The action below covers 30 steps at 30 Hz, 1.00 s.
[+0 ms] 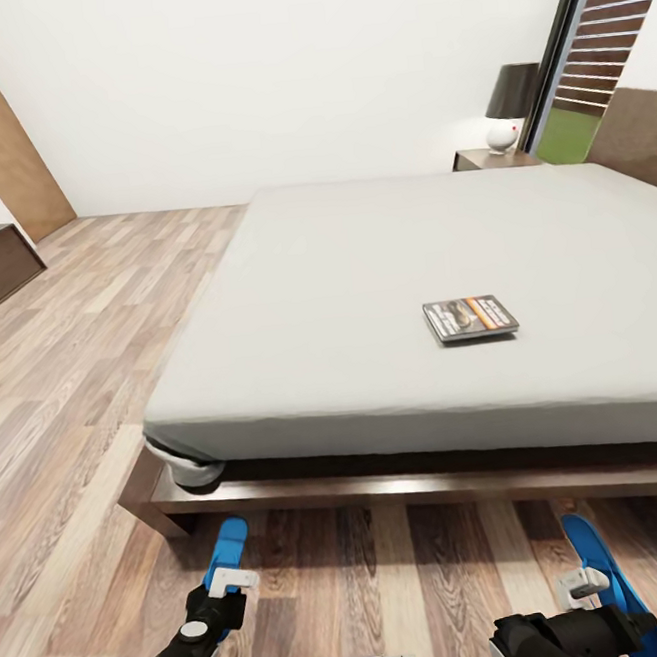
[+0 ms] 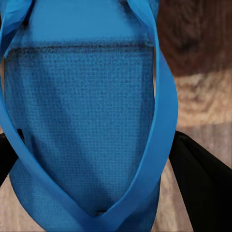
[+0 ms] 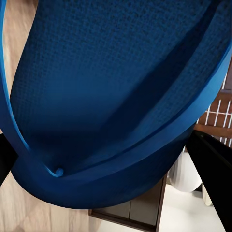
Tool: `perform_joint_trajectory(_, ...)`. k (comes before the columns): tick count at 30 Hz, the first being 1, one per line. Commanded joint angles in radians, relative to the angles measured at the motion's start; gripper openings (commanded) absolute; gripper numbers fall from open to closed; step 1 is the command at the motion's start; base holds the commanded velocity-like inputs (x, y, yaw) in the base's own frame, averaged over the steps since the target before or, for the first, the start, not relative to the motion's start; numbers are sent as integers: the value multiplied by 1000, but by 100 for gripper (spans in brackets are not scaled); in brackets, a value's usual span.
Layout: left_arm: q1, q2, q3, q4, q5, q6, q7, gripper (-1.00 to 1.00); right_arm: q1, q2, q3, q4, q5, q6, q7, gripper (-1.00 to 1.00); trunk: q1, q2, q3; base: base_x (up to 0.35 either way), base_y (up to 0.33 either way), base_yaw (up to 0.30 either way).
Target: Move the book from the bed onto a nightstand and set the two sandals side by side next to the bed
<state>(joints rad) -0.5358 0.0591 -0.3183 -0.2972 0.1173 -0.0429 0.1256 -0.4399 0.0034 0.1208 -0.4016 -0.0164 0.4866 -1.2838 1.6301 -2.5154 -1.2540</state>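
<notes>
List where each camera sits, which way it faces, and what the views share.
Head view: high, facing forward and down over the pale grey-white mattress bed, dark paperback book, both grippers below.
Left wrist view: along the left gripper at its bright blue sandal.
Right wrist view: along the right gripper at the other sandal.
Shared: sandals, plank floor.

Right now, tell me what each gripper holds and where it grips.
Each holds a blue sandal: the left gripper grips the left sandal and the right gripper the right sandal. The exact grip point cannot be told.
</notes>
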Motion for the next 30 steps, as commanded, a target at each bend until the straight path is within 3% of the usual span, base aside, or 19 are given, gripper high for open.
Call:
perform_joint_trajectory(1, -1, 1, -5, 0, 7, -3, 6, -100, 0, -1, 3, 0, -2, 10, -5, -100, 0, 0, -1, 83, 52, 0)
perform_joint_trajectory(16, -1, 1, -5, 0, 7, -3, 6, -100, 0, -2, 3, 0, -1, 10, -5, -100, 0, 0, -1, 15, 9, 0)
perform_joint_trajectory(30, -1, 1, -5, -2, 8, -4, 6, -100, 0, -3, 4, 0, -2, 7, -5, -100, 5, -3, -39, 0, 0, 0)
